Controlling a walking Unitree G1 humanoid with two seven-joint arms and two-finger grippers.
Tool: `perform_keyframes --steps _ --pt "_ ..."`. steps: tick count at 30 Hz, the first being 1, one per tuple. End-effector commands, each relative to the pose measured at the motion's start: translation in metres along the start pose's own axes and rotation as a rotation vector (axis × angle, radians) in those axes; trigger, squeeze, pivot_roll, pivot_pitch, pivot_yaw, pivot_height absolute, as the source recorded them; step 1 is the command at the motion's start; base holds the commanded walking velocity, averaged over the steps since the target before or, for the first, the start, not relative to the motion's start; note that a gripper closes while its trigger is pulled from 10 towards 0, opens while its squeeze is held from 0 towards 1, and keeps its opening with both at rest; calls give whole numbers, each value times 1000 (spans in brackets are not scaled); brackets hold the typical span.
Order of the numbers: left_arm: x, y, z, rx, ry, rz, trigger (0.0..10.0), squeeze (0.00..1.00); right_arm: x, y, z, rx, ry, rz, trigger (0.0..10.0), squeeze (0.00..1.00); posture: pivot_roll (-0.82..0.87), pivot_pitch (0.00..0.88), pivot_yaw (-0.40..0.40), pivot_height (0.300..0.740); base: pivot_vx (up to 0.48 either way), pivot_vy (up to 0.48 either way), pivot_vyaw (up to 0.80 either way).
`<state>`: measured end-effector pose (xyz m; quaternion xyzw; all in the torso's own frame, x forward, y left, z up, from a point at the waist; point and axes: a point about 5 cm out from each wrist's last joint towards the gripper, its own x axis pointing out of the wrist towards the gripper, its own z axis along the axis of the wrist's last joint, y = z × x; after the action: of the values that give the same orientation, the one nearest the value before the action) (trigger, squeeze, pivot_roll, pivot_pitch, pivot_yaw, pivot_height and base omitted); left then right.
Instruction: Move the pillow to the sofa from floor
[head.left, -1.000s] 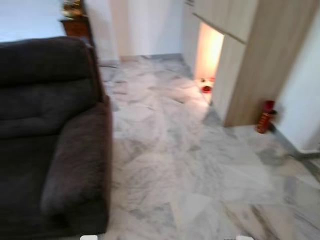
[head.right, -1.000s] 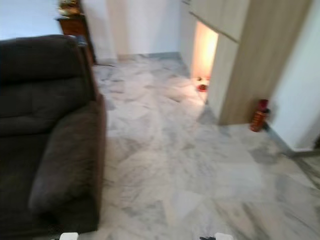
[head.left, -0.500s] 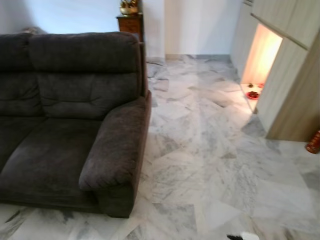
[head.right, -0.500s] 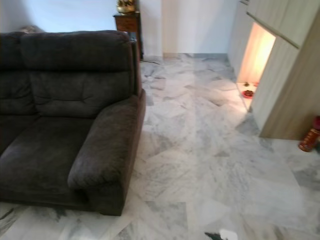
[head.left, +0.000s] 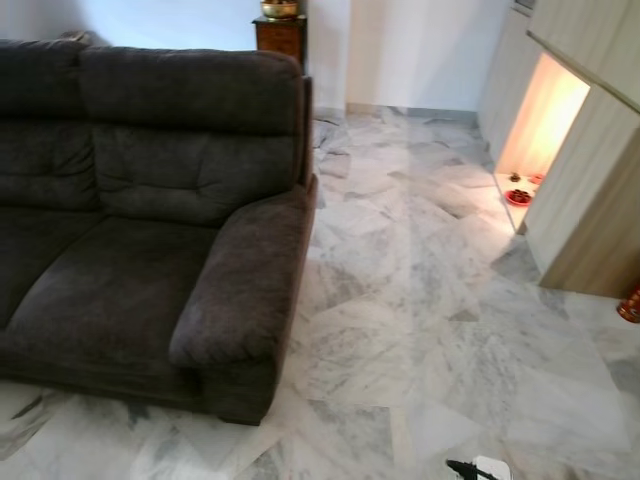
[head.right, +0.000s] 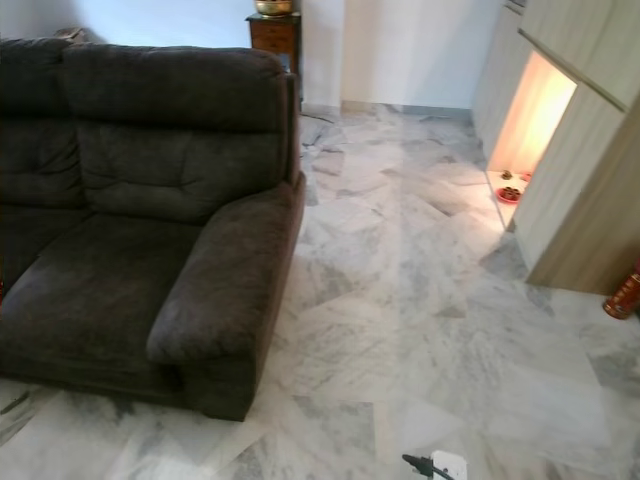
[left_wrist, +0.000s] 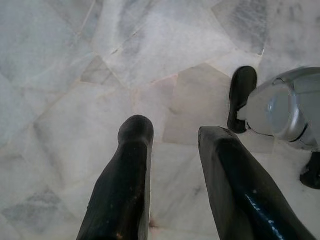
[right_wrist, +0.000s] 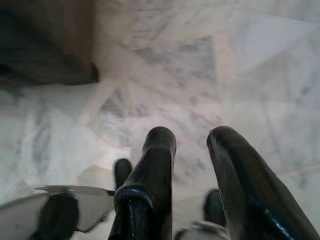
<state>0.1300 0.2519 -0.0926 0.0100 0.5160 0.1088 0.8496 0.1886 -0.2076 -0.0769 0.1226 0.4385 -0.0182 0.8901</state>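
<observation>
Pillow hunting is what I am doing: none is lying on the grey-veined white marble floor (head.left: 420, 300) right of the dark brown plush sofa (head.left: 130, 210), so, both my left gripper (left_wrist: 175, 135) and right gripper (right_wrist: 192, 137) hanging spread and empty, I should be scanning slowly.

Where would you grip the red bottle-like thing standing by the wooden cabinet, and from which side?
Probably around the middle of the red bottle-like thing, pincer level, coming from the open floor side: it stands roughly upright and slim, with the wooden cabinet close beside it. Finer detail is too small to tell.
</observation>
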Motion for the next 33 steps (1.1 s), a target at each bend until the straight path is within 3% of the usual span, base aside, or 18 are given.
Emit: perform_keyframes --steps 1,7,11,15,19,22,26,31,33 --pt "3 -20 9 3 -14 -21 10000 0 -2 -5 -5 9 21 -17 10000 0 18 0 20 740 0 431 0" --pt "4 -34 14 7 -18 -34 10000 0 -5 -12 -8 11 25 -23 10000 0 18 0 20 740 0 431 0" --pt "3 -22 7 6 -8 -19 10000 0 -5 -13 -9 11 27 -24 10000 0 18 0 22 740 0 431 0" --pt "-2 7 -5 2 9 13 10000 0 -3 -6 -10 9 29 -13 10000 0 17 0 22 740 0 431 0" --pt "-2 10 -5 -2 10 15 10000 0 -1 1 -10 11 28 -7 10000 0 19 0 22 740 0 431 0" --pt "0 5 2 -3 1 9 10000 0 1 6 -9 13 26 -3 10000 0 20 0 21 740 0 431 0" --pt "4 -21 15 0 -17 -20 10000 0 1 8 -10 11 27 3 10000 0 22 0 23 740 0 431 0" --pt "3 -23 13 -1 -16 -23 10000 0 -2 0 -13 9 28 0 10000 0 24 0 23 740 0 431 0" --pt "0 3 2 -7 -1 5 10000 0 -6 -10 -14 -13 25 1 10000 0 27 0 24 740 0 431 288"
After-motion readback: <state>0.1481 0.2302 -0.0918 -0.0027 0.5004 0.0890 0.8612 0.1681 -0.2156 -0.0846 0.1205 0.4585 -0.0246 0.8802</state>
